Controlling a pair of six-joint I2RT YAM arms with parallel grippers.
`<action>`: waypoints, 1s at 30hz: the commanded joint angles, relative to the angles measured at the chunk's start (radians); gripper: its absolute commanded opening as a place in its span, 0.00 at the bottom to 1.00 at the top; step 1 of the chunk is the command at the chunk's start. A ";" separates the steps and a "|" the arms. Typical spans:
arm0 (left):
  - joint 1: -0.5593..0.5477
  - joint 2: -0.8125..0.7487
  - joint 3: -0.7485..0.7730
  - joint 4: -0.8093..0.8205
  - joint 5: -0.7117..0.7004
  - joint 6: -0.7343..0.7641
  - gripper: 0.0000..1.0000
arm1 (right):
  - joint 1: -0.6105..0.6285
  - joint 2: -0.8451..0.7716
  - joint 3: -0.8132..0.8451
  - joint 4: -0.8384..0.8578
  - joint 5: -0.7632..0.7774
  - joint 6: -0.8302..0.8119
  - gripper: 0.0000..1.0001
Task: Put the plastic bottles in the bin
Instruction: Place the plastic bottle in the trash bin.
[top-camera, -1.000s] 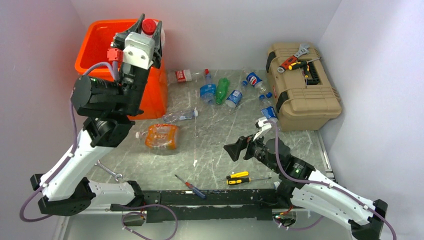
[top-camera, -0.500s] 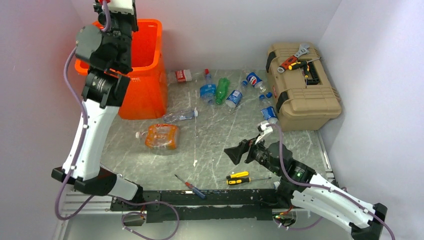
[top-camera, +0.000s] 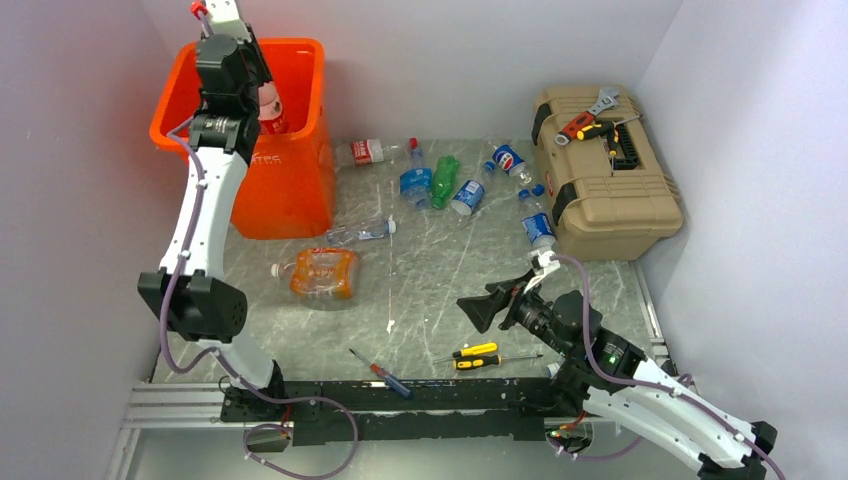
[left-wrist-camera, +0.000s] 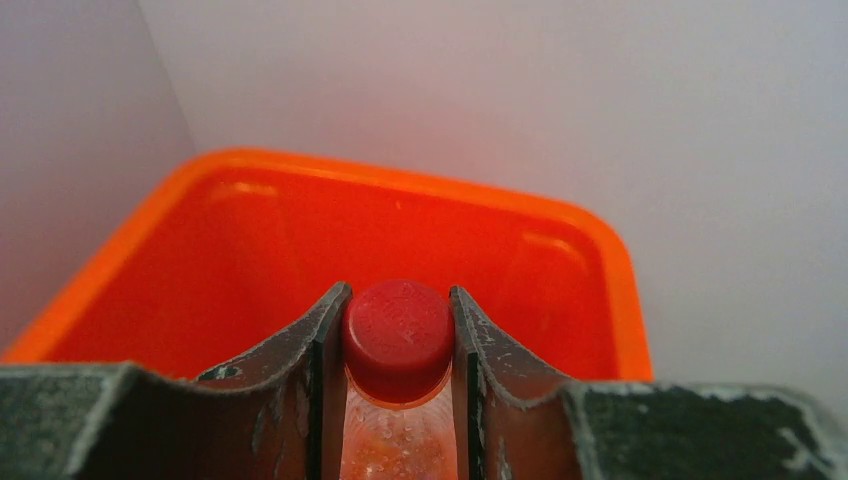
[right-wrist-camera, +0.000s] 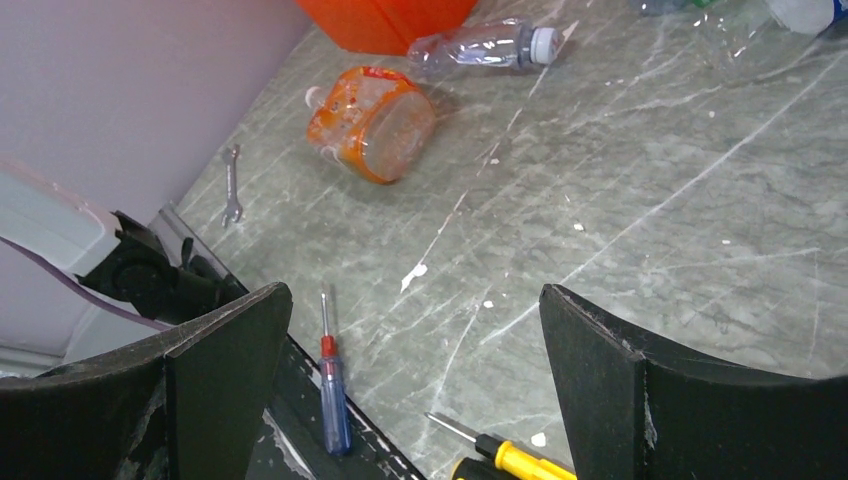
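In the last second my left arm (top-camera: 200, 220) reached out over the bin (top-camera: 290, 190); the left fingers (left-wrist-camera: 290, 355), pinching the red-capped bottle (left-wrist-camera: 398, 328), now hang above its opening, so I judge release comes next. The right fingers (right-wrist-camera: 225, 350) stand spread over the counter (right-wrist-camera: 650, 200), empty
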 joint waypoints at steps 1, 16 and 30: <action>0.022 0.050 0.015 -0.049 0.054 -0.145 0.00 | 0.004 0.010 -0.005 0.007 0.009 -0.023 1.00; 0.063 0.132 -0.057 -0.144 -0.060 -0.152 0.00 | 0.004 0.036 -0.003 -0.009 0.026 -0.034 1.00; 0.019 -0.107 0.034 -0.072 0.043 -0.193 0.99 | 0.004 0.060 0.041 -0.019 0.038 -0.041 1.00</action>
